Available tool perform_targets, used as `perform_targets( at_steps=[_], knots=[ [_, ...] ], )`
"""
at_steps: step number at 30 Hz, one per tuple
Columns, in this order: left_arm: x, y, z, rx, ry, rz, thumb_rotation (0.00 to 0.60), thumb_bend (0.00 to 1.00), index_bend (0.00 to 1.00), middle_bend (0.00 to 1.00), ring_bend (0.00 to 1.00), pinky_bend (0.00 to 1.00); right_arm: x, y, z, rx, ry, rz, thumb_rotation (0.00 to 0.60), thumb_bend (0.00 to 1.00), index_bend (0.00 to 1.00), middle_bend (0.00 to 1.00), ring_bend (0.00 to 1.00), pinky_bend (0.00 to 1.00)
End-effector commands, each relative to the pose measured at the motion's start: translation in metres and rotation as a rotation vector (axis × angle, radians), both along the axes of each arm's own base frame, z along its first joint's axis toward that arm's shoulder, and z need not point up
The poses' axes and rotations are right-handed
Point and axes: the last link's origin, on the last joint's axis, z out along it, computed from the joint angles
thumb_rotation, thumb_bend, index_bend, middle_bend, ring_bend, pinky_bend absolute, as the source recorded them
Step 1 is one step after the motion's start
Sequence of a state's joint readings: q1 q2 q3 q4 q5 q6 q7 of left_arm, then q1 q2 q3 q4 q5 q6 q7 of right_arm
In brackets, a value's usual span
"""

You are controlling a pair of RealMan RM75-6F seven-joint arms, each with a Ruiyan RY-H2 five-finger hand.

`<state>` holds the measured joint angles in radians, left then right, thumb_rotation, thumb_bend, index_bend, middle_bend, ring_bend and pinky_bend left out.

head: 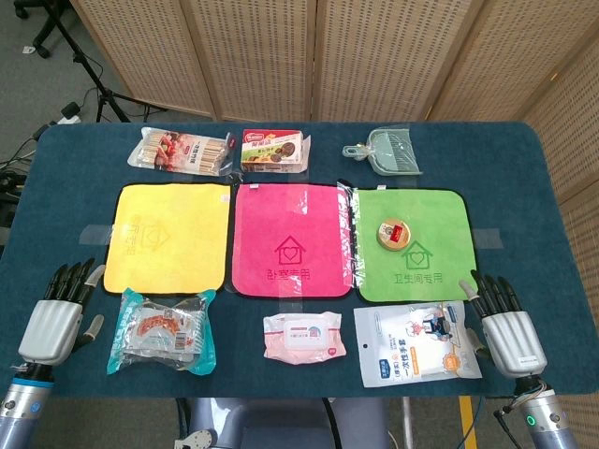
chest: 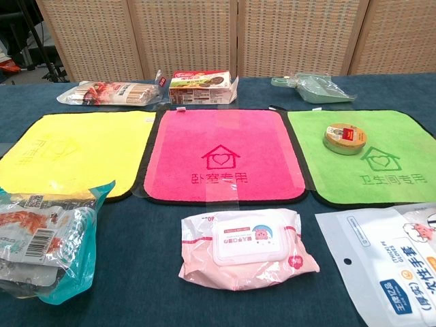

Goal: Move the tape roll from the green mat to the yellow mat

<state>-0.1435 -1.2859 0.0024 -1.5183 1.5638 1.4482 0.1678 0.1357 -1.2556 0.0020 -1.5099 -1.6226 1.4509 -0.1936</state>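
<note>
The tape roll (head: 394, 233) lies flat on the green mat (head: 440, 271), toward its 11 o'clock area, clear of every edge. The yellow mat (head: 168, 238) lies bare at 9 o'clock, past the pink mat (head: 290, 238). The left hand (head: 58, 316) and right hand (head: 505, 327) hover open above the table's near edge, fingers apart, holding nothing.
</note>
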Motion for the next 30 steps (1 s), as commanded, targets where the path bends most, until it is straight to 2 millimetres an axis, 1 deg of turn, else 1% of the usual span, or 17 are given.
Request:
perform_targets(
  at_steps=[1,13,20,30],
  knots=[
    [0.000,0.000,0.000,0.000,0.000,0.001,0.600,0.37,0.08,0.00,0.00,0.00,0.000,0.000,0.000,0.002,0.002,-0.001,0.600,0.39,0.05,0.00,0.00,0.05],
    [0.003,-0.001,0.002,0.012,-0.012,-0.018,0.600,0.37,0.08,0.00,0.00,0.00,-0.002,-0.002,-0.001,0.004,0.004,-0.007,0.600,0.40,0.05,0.00,0.00,0.05],
    [0.006,-0.003,0.005,0.024,-0.029,-0.038,0.600,0.38,0.08,0.00,0.00,0.00,-0.003,-0.002,-0.006,0.015,0.020,-0.012,0.600,0.40,0.05,0.00,0.00,0.05],
    [0.010,-0.005,0.004,0.027,-0.031,-0.060,0.600,0.38,0.08,0.00,0.00,0.00,-0.002,-0.001,-0.003,0.004,0.021,-0.008,0.600,0.39,0.05,0.00,0.00,0.05]
  ],
)
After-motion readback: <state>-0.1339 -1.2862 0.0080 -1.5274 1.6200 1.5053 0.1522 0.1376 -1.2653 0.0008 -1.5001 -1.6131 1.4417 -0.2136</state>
